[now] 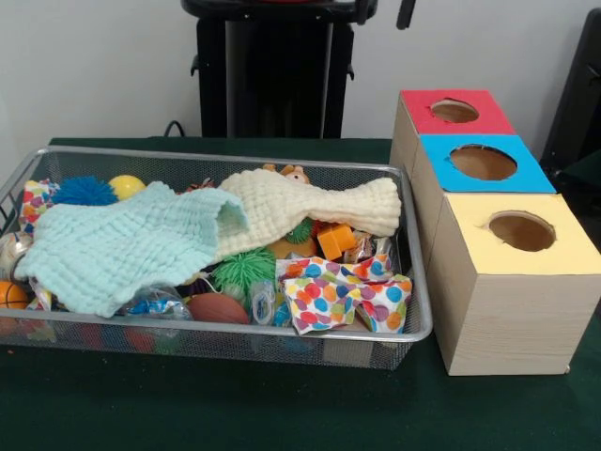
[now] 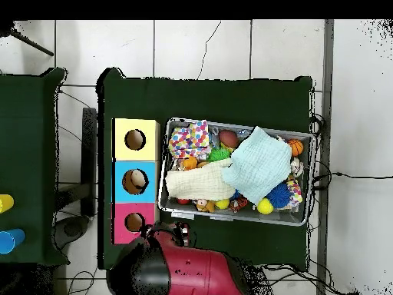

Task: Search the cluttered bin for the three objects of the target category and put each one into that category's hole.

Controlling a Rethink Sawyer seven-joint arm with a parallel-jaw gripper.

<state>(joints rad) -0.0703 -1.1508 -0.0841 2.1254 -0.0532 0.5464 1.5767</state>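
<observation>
The wire mesh bin (image 1: 420, 282) stands on the green table, full of toys; it also shows in the overhead view (image 2: 163, 184). A polka-dot cloth (image 1: 343, 293) lies at its front right corner, and in the overhead view (image 2: 189, 140) at the bin's upper left. Another polka-dot piece (image 1: 36, 199) peeks out at the far left end. The blue-topped box's hole (image 1: 483, 162) is in the middle of the three boxes; in the overhead view (image 2: 135, 180) something pale shows inside it. The open gripper is in view at the top of the front view; it shows red and black at the bottom of the overhead view.
A mint knitted cloth (image 1: 122, 246) and a cream knitted cloth (image 1: 315, 205) cover much of the bin. Balls, an orange block (image 1: 335, 241) and a green spiky ball (image 1: 242, 271) lie beneath. The red-topped box (image 1: 454, 111) and yellow-topped box (image 1: 522, 231) flank the blue one.
</observation>
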